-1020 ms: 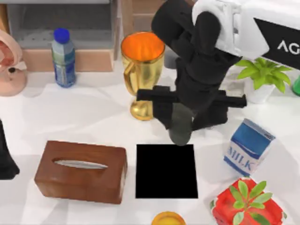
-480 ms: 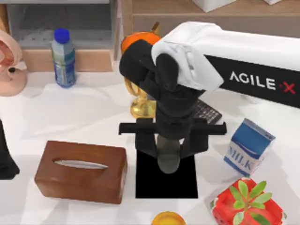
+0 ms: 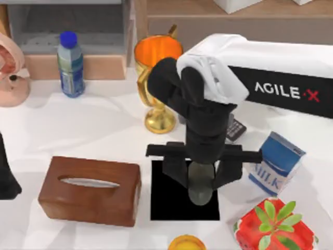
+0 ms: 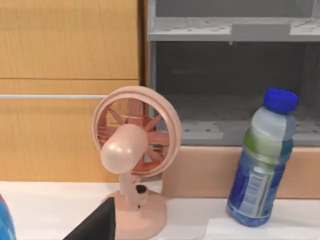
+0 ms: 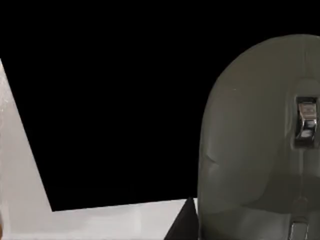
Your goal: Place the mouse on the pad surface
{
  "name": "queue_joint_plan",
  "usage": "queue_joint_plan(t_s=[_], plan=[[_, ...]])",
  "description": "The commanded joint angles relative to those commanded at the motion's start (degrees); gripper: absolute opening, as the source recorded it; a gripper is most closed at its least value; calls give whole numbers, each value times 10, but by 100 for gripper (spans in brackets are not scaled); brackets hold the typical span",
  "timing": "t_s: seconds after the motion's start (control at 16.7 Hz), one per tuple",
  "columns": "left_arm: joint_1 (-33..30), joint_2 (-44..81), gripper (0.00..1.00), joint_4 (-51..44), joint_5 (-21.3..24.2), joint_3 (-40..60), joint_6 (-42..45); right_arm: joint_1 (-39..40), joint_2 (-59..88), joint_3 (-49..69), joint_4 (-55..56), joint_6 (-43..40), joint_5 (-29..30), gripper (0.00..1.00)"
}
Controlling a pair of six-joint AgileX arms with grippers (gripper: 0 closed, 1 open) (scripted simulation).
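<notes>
Right end effector [image 3: 200, 179] sits low over the black pad [image 3: 171, 200], fingers either side of the mouse [image 3: 200, 188] and pinching it by the flanks. Change over the last second: the mouse has travelled from just past the pad's far edge, near the gold cup [image 3: 157, 83], to a spot inside the pad's outline, toward its right half. The right wrist view agrees, with the mouse [image 5: 260, 145] close in front of the camera and the pad [image 5: 110, 110] as backdrop, its edge meeting the white surface [image 5: 20, 190]. Contact between mouse and pad cannot be told from these views. Judgement: transport is done and the remaining step is to lower if needed, spread the fingers and lift clear. Pose: the right arm reaches in from the right side, wrist bent so the end effector points down, its crossbar level above the pad's far edge. Milk carton [image 3: 274, 161] stands just right of the pad and the wooden tissue box [image 3: 91, 190] just left, both clear of the mouse. A dark handset [image 3: 235, 128] lies partly under the forearm. Left arm is parked at the left edge, its wrist view facing a pink fan [image 4: 132, 150] and a bottle [image 4: 262, 160].
</notes>
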Motion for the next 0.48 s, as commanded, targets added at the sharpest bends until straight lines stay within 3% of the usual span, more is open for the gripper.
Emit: queue_joint_plan(t_s=[0.48], plan=[[0, 0, 100, 0, 0, 0, 0, -3, -2, -19, 43, 0, 10, 0]])
